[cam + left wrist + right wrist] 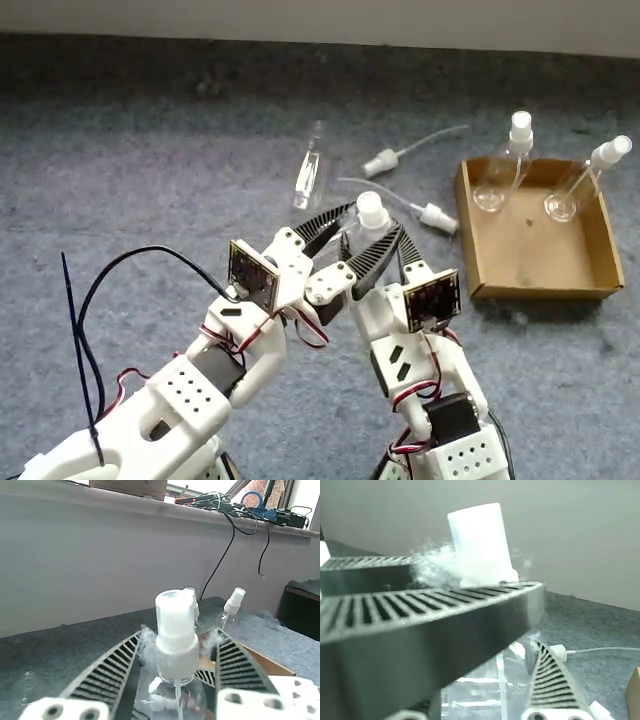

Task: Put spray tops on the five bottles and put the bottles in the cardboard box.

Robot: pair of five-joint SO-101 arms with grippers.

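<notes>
A clear bottle (358, 238) with a white spray top (372, 210) on it stands upright between both arms near the table's middle. My left gripper (352, 232) is opening around the bottle (170, 695), its ribbed fingers (107, 672) on either side of the lower part of the spray top (175, 625). My right gripper (388, 250) grips the same bottle (480, 690) from the other side, below the spray top (480, 545). The cardboard box (530, 250) at the right holds two capped bottles (505, 165). An uncapped bottle (309, 176) lies further back, with two loose spray tops (382, 162) near it.
The second loose spray top (438, 216), with its long tube, lies between the held bottle and the box. The second boxed bottle (580, 185) leans at the box's far right corner. Grey carpet (150, 170) covers the table, with a wall behind.
</notes>
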